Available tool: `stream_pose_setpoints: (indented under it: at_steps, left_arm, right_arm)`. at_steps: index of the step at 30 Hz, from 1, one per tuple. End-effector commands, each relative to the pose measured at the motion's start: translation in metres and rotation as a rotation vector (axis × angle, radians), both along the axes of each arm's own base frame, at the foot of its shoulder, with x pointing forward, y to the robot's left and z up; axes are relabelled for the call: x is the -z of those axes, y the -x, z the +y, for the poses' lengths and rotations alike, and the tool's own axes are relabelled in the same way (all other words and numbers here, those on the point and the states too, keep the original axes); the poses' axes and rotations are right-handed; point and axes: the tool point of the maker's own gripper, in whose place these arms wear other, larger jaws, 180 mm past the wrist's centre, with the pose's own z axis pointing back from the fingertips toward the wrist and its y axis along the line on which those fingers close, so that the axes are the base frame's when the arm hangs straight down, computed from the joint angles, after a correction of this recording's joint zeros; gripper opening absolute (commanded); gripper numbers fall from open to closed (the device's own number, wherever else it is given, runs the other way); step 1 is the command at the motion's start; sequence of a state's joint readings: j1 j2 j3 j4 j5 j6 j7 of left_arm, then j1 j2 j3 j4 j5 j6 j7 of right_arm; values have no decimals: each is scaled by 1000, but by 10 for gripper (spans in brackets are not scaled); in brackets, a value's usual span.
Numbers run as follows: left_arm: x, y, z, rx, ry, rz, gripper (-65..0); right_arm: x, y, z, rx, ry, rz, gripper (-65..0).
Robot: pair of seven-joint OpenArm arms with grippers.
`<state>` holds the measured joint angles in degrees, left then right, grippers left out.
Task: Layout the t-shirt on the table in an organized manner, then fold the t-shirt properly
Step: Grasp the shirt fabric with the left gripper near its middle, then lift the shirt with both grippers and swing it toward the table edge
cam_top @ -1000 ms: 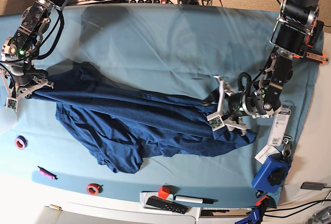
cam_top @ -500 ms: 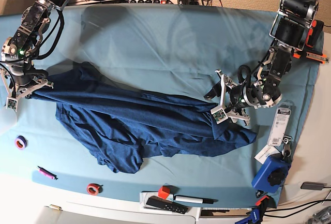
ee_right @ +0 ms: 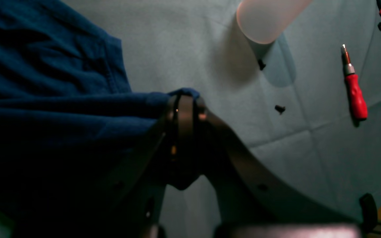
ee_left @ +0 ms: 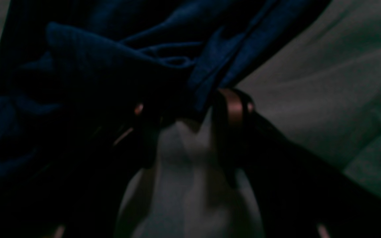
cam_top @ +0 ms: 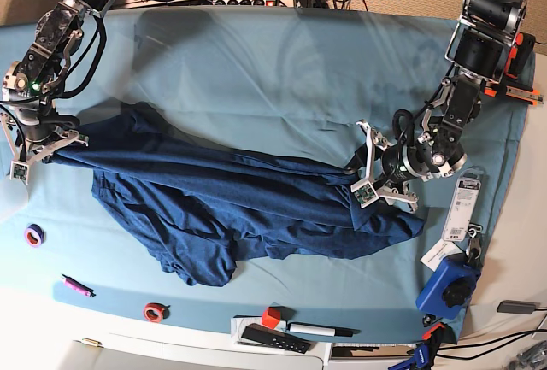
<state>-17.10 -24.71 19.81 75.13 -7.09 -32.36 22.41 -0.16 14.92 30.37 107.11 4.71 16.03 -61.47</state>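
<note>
While the right gripper (cam_top: 44, 149) pins the t-shirt (cam_top: 231, 208) taut, the left gripper (cam_top: 366, 167), parted, straddles its far edge.

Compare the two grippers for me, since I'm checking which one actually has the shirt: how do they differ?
The right gripper is clamped shut on a corner of the t-shirt, pulling it taut. The left gripper has its jaws apart around a bunched fold, not pinching it. The right sits at the shirt's one end, the left at the other. The left is lower over the table than the right.

Far half of table (cam_top: 256, 54) free; t-shirt (cam_top: 239, 208) spans middle; tape rolls (cam_top: 154, 311), marker (cam_top: 320, 330) crowd near edge.
</note>
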Motion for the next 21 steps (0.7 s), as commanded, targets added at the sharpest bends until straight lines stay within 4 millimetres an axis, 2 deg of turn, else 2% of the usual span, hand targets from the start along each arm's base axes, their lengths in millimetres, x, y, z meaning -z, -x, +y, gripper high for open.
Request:
stream_pose_setpoints:
  at_steps: [1,9,11,14,21]
  left_arm:
    - [-16,-12,-3,-3,22,-45,-397]
    - [-19,-12,-23,5,69,-47,-410]
    - [-20,-14,-22,-9,70,-53,-472]
    - [-21,-20,-16,-53,64,-71,-640]
    - [-27,-33,-4,-133,52,-110,-650]
  right_arm:
    - [-18,-6,-5,1,32,-51,-650]
    - [-18,-6,-5,1,32,-51,-650]
    - [-18,-6,-5,1,32,-50,-650]
    - [-18,-6,-5,1,32,-51,-650]
    - [-20,-8,-5,-5,35,-67,-650]
